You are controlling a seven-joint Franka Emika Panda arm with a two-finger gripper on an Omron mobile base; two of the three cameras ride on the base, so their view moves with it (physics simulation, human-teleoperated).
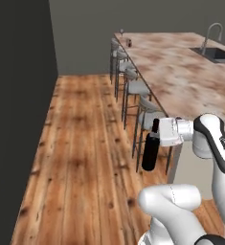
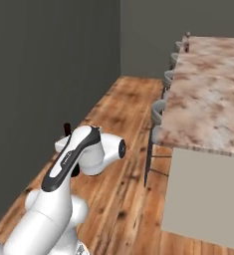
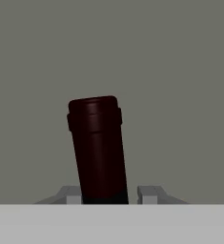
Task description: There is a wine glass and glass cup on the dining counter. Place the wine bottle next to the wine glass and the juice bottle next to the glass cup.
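My gripper [image 1: 158,134] is shut on the wine bottle [image 1: 151,152], a tall black bottle held by its neck, upright and slightly tilted, above the wooden floor just left of the dining counter [image 1: 181,76]. In the hand view the bottle's dark red top [image 3: 95,138] rises between my fingertips [image 3: 149,194]. In the right base view the bottle's top [image 2: 66,129] and a bit of its lower body peek from behind my arm. At the counter's far end stands a tiny stemmed shape, apparently the wine glass [image 1: 121,32], with a small dark item [image 1: 129,43] near it, too small to identify. The juice bottle is out of view.
Several grey bar stools [image 1: 137,87] line the counter's left side, the nearest one [image 1: 150,115] right behind the bottle. A sink [image 1: 220,53] with a faucet [image 1: 211,34] sits at the counter's right. Wooden floor [image 1: 80,143] runs to a dark wall on the left.
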